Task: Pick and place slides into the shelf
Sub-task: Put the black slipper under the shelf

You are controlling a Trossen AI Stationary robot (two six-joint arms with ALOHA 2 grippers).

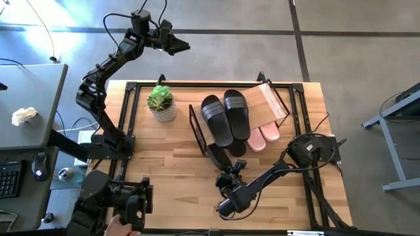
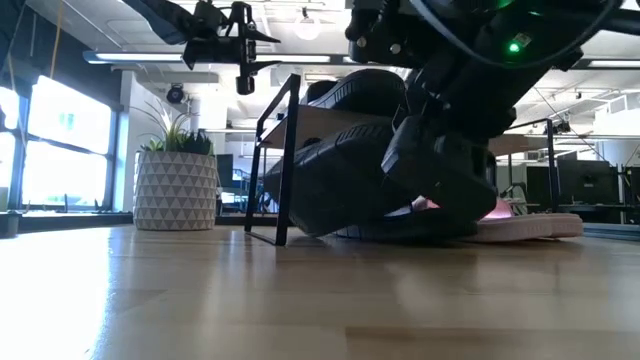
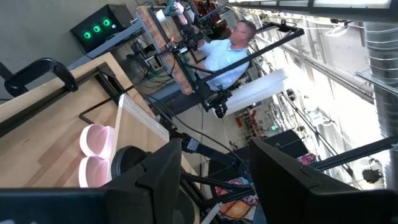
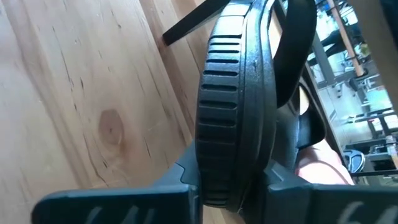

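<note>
Wood bench [image 1: 164, 151] under office ceiling lights; your right gripper [image 4: 233, 186] clamped a black slide [image 4: 233, 93], left gripper [image 3: 214, 180] open aloft.

Two black slides [image 1: 225, 117] atop the shelf [image 1: 269, 105] (pink pair [image 1: 264, 136] beneath), third black slide [image 1: 220, 157] tilted beside.

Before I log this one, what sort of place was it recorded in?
Most likely a robotics lab or an open office workshop. A wooden table stands on a concrete floor, a desk with a keyboard sits beside it, and the low view shows monitors and ceiling strip lights behind.
</note>
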